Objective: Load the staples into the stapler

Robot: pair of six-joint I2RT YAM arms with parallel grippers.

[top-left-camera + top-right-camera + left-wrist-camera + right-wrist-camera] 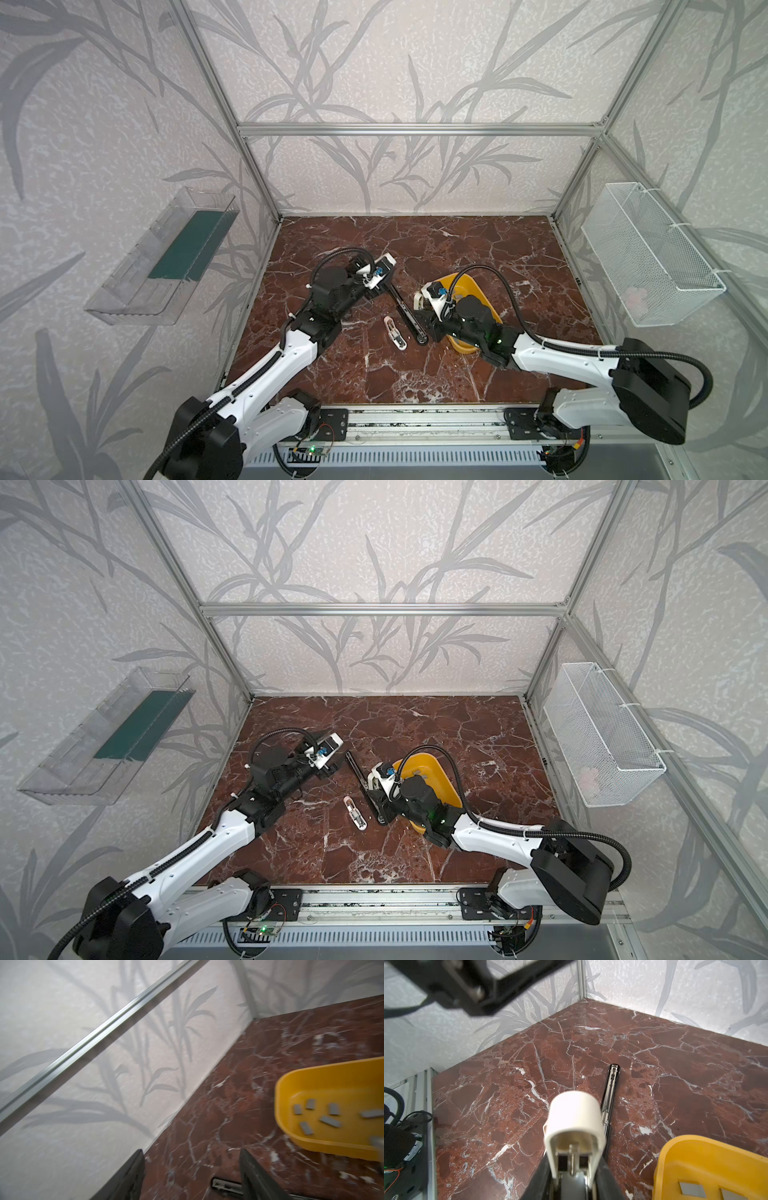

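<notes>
The stapler lies open on the marble; its black magazine rail (pixel 405 311) (pixel 363 785) (pixel 611 1084) runs diagonally across the middle. My right gripper (pixel 424 312) (pixel 574 1176) is shut on a separate white stapler (pixel 574 1118) and holds it up in the air. Several grey staples (pixel 330 1121) lie loose in the yellow tray (pixel 279 1088) (pixel 467 282). My left gripper (pixel 376 293) (pixel 193 1167) is open and empty high above the marble.
A third, small white stapler (pixel 395 331) (pixel 356 812) lies on the marble just left of the black rail. A clear bin (pixel 158 257) hangs on the left wall and a white wire basket (pixel 648 257) on the right wall.
</notes>
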